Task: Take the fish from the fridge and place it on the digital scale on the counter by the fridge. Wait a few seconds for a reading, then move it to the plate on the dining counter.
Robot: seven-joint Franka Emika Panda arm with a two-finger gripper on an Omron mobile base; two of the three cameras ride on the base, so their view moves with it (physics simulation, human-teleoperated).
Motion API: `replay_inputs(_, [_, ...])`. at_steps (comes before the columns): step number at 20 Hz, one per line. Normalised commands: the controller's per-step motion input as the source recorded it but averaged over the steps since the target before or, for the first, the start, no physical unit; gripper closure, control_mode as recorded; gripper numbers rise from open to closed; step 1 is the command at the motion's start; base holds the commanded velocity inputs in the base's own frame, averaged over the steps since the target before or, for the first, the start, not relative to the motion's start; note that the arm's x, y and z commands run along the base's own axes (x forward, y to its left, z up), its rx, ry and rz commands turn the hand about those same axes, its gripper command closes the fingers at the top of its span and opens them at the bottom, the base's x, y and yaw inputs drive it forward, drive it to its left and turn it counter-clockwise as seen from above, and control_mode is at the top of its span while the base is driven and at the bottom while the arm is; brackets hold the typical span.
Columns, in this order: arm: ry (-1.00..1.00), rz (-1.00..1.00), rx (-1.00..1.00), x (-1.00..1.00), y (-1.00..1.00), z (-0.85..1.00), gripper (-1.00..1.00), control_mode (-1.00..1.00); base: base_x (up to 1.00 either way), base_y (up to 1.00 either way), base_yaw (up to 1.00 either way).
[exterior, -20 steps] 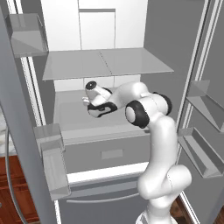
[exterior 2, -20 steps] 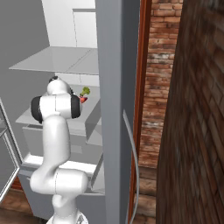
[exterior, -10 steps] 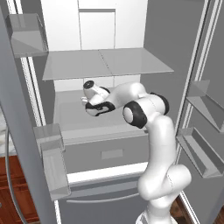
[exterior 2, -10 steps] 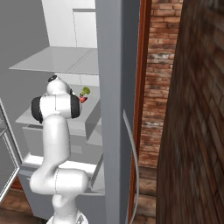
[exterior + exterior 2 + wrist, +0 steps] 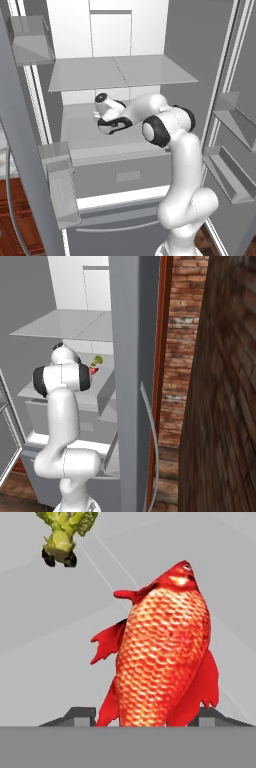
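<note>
White rounded arm [image 5: 185,165], dark joint caps, black claw [image 5: 111,123]

A: fish [image 5: 165,657] is looking scaly, glossy red-orange, fins smoother. Fridge [image 5: 150,35] walls are showing matt white, shelves pale and smooth.

B: Broccoli-like lump [image 5: 62,532] is looking rough, matt green. Brick wall [image 5: 185,336] is reading coarse, door handle [image 5: 150,431] satin metal.

End effector [image 5: 142,717] still wide open around the fish [image 5: 165,657].
</note>
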Motion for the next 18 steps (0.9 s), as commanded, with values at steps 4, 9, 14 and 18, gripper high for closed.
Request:
replay_inputs(4, [-0.15, 0.00, 0.06, -0.99, -0.12, -0.08, 1.00, -1.00, 0.00, 0.00, 0.00])
replay_inputs(9, [-0.13, 0.00, 0.09, -1.00, -0.22, 0.00, 1.00, -1.00, 0.00, 0.00, 0.00])
replay_inputs(14, [-0.13, 0.00, 0.17, -1.00, -0.38, 0.56, 1.00, -1.00, 0.00, 0.00, 0.00])
replay_inputs(18, [-0.04, 0.02, 0.23, -1.00, -0.46, 1.00, 1.00, -1.00, 0.00, 0.00, 0.00])
